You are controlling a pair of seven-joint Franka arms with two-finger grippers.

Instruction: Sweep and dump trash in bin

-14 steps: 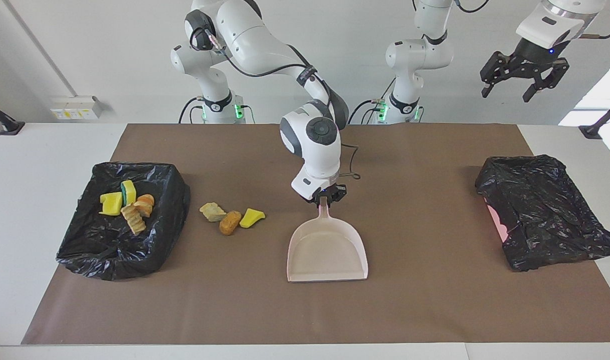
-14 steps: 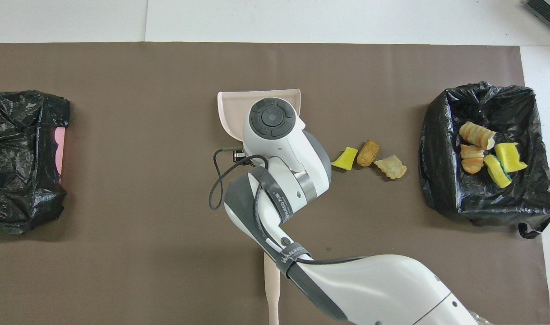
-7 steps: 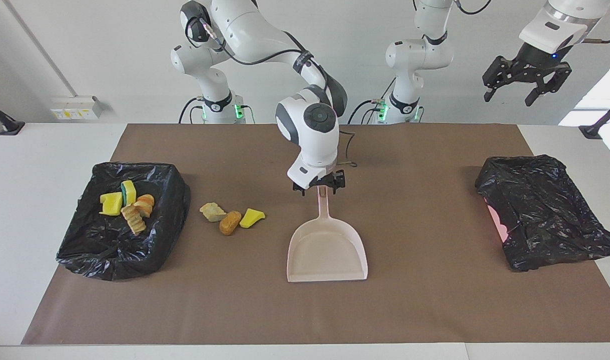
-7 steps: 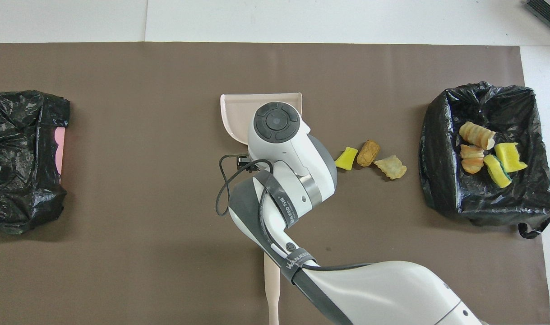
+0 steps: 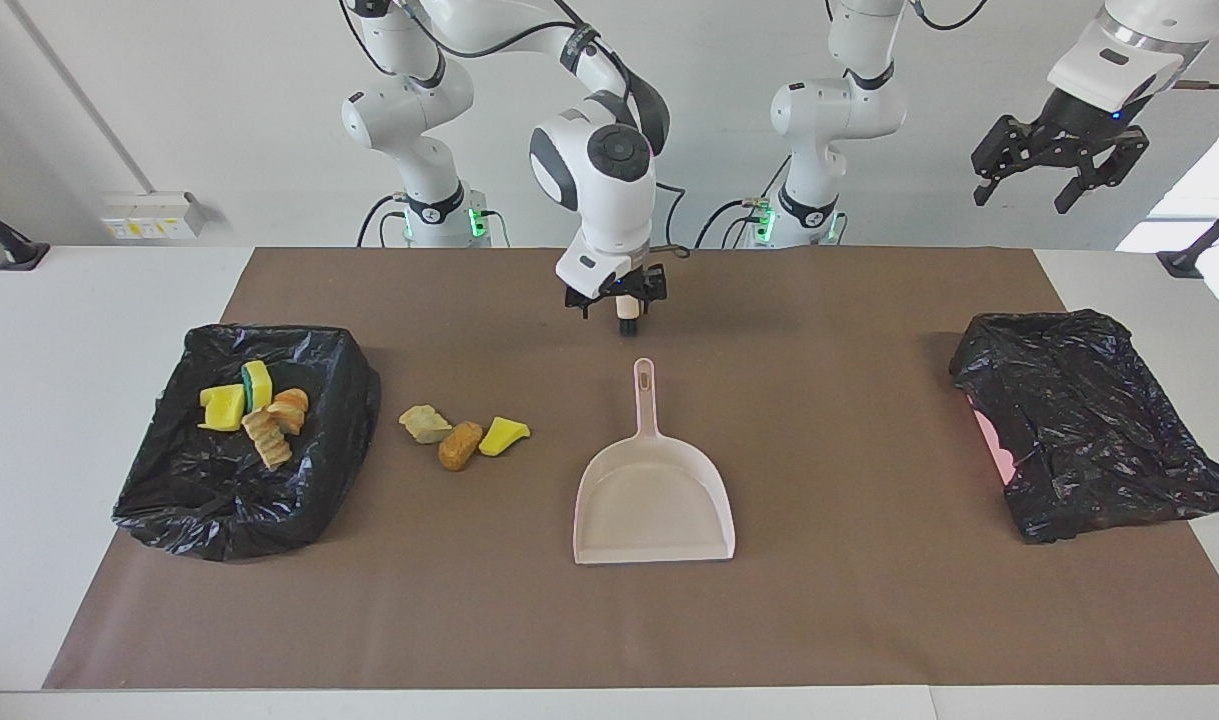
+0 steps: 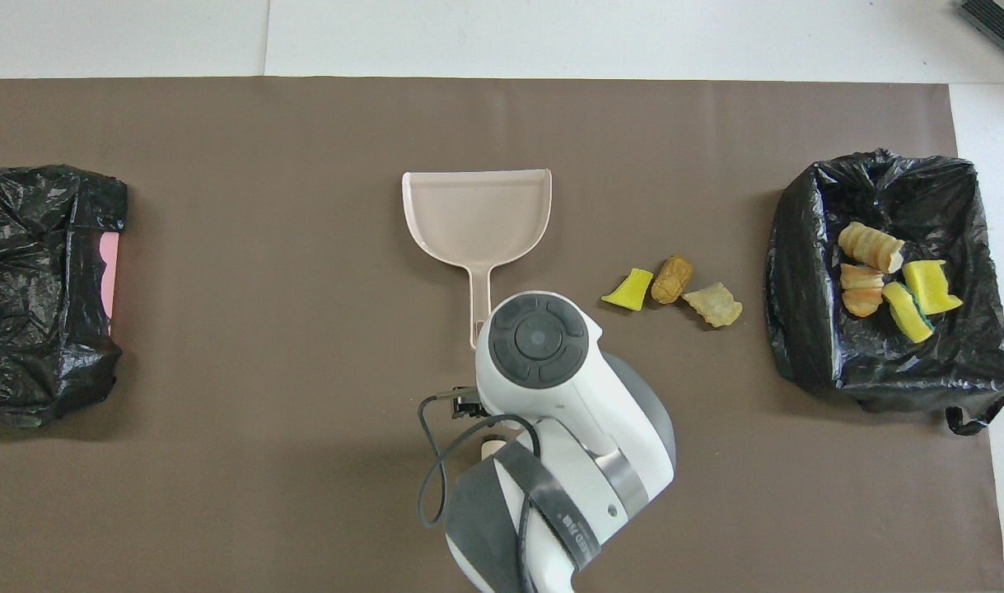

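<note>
Black-lined bin [image 5: 239, 440] at the right arm's end holding four trash bits [image 5: 254, 408], three more [image 5: 461, 438] on the brown mat beside it, empty pink dustpan [image 5: 654, 495] mid-table, right gripper [image 5: 617, 297] raised with fingers apart, second bag-covered bin [image 5: 1084, 420], left gripper [image 5: 1061, 168] aloft, spread.

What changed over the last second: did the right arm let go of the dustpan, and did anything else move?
Yes. The right gripper opened its jaws, released the dustpan handle, and rose back toward the robots. The dustpan lies flat where it was. Three trash pieces on the mat and four in the bin stayed put. The left gripper drifted slightly, open.
</note>
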